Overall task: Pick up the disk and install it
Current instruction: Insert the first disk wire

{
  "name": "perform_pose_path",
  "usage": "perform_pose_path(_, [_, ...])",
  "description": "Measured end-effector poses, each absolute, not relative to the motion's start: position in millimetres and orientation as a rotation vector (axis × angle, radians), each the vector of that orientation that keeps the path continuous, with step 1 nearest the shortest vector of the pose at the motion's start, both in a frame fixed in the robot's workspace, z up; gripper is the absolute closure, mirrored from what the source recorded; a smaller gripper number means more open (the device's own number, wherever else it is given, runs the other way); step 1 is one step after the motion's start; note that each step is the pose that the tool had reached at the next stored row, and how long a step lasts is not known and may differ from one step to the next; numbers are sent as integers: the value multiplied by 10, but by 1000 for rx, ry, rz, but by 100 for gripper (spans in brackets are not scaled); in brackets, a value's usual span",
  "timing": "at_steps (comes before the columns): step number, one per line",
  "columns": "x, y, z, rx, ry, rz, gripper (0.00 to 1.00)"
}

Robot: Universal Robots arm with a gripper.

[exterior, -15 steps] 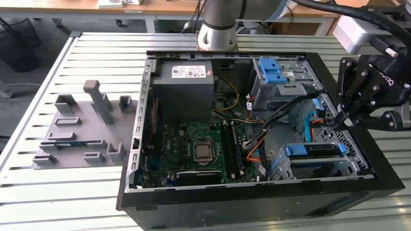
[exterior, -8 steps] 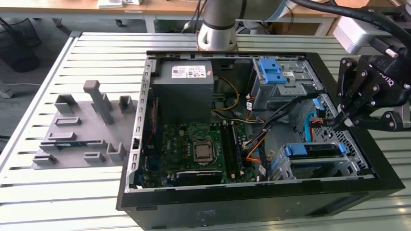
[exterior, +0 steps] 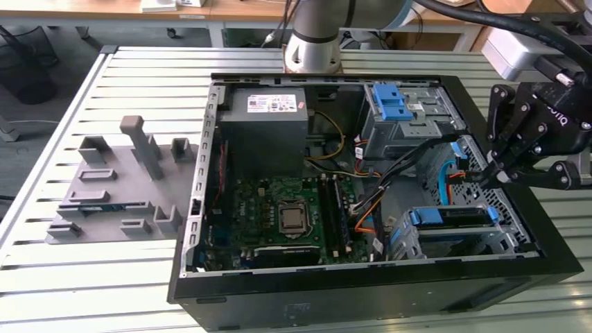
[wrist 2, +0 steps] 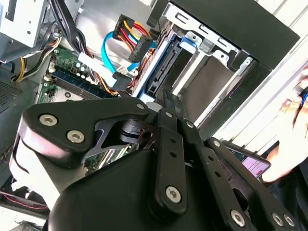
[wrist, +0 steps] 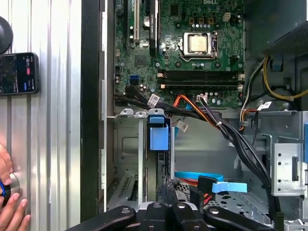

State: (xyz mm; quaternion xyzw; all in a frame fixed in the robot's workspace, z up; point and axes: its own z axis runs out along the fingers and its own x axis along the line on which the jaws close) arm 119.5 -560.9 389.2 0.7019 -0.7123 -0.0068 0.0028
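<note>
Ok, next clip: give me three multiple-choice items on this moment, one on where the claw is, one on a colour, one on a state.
1. In the exterior view, where is the claw?
A. Above the right side of the computer case
B. Above the grey fixture at the left
C. Resting on the table in front of the case

2. What colour is the latch on the grey metal cage?
A. Red
B. Blue
C. Yellow

3. How is the case?
A. Closed by a panel
B. Open, with the motherboard exposed
C. Turned over, underside up

Answers: 1 A, the claw hangs over the case's edge at the exterior view's right. 2 B, the latch is plainly blue against the grey metal. 3 B, the board and cables lie in plain sight.
</note>
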Motion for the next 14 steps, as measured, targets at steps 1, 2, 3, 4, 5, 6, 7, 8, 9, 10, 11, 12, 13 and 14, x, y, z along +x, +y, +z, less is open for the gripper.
perform_pose_path(1, [1204,-5604,3887,2201,-2234,-21,89])
perform_pose_path(2, [1216,-5600,3882,2201,-2234,-21,89])
perform_pose_path(3, [1233,-5594,3874,2201,-2234,-21,89])
perform_pose_path(4, [1238,-5593,3872,2201,-2234,-21,89])
perform_pose_path(5, [1238,-5593,3872,2201,-2234,-21,89])
perform_pose_path(6, [1240,-5593,3870,2201,-2234,-21,89])
perform_pose_path(7, [1241,-5593,3870,2201,-2234,-21,89])
perform_pose_path(8, [1241,-5593,3870,2201,-2234,-21,89])
perform_pose_path(9, [1241,-5593,3870,2201,-2234,-21,89])
perform_pose_path(10, [1241,-5593,3870,2201,-2234,-21,89])
perform_pose_path(11, [1242,-5593,3871,2201,-2234,-21,89])
perform_pose_path(12, [1242,-5593,3870,2201,-2234,-21,89])
perform_pose_path(13, [1242,-5593,3870,2201,-2234,-21,89])
perform_pose_path(14, [1242,-5593,3869,2201,-2234,-21,89])
